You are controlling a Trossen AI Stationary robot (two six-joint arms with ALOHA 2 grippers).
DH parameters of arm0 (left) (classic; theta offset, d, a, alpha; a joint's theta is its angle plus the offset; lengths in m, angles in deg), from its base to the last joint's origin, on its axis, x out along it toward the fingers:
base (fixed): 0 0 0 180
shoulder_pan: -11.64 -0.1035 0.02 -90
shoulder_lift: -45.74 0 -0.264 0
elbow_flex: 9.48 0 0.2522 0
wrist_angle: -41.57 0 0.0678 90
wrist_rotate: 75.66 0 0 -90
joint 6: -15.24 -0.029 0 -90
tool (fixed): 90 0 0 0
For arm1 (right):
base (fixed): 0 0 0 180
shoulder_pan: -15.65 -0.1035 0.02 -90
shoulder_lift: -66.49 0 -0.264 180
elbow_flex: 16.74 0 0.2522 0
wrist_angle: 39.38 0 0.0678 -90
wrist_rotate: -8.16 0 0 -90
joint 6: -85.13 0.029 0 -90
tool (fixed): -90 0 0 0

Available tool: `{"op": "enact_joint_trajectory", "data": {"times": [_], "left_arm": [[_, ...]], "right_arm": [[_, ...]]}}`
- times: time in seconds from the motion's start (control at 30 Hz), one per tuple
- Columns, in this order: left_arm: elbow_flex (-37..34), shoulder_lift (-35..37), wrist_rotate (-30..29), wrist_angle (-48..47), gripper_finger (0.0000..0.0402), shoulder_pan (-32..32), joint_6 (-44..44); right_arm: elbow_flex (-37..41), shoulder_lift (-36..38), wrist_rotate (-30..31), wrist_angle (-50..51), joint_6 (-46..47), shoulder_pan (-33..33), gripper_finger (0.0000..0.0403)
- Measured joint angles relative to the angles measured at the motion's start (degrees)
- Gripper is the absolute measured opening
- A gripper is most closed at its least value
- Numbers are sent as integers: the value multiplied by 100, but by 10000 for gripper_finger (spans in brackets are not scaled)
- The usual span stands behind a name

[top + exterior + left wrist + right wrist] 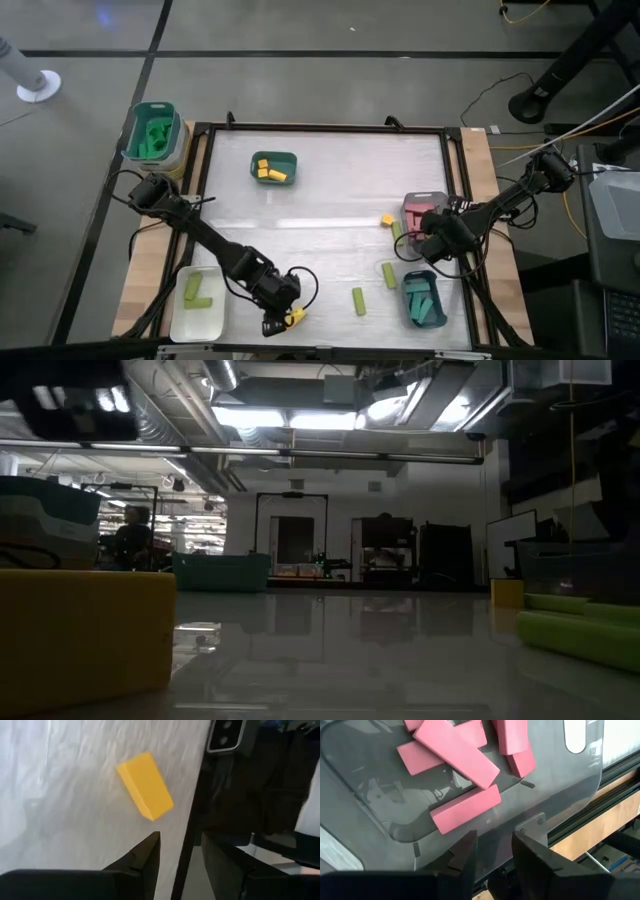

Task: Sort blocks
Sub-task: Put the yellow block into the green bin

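A yellow block (145,785) lies flat on the white table close to its near edge, also in the high view as the yellow block (296,317). My left gripper (182,855) hovers just short of it, open, with nothing between its fingers; in the high view my left gripper (279,321) is at the near edge. My right gripper (492,850) hangs open and empty over a corner of the grey tray (380,815), which holds several pink blocks (455,750). Loose lime green blocks (358,300) (389,275) and a yellow cube (387,219) lie on the table.
A green tray (273,156) with yellow blocks stands at the far middle, a white tray (180,318) with lime green blocks at the near left, and a teal tray (440,310) with teal blocks at the near right. A green tub (152,130) sits off the far left corner. The table's black frame (192,820) runs beside my left fingers.
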Motion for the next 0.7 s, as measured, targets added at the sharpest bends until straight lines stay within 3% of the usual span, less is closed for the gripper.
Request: {"op": "enact_joint_trajectory", "data": {"times": [0.27,0.5,0.7], "left_arm": [[-54,-37,-553,-43,162,-8,842],[-57,-295,-547,164,225,-13,1046],[-57,-530,-495,650,243,-46,1066]], "right_arm": [[0,0,0,-6,0,0,122],[0,0,2,-12,0,0,122],[0,0,2,-12,0,0,122]]}}
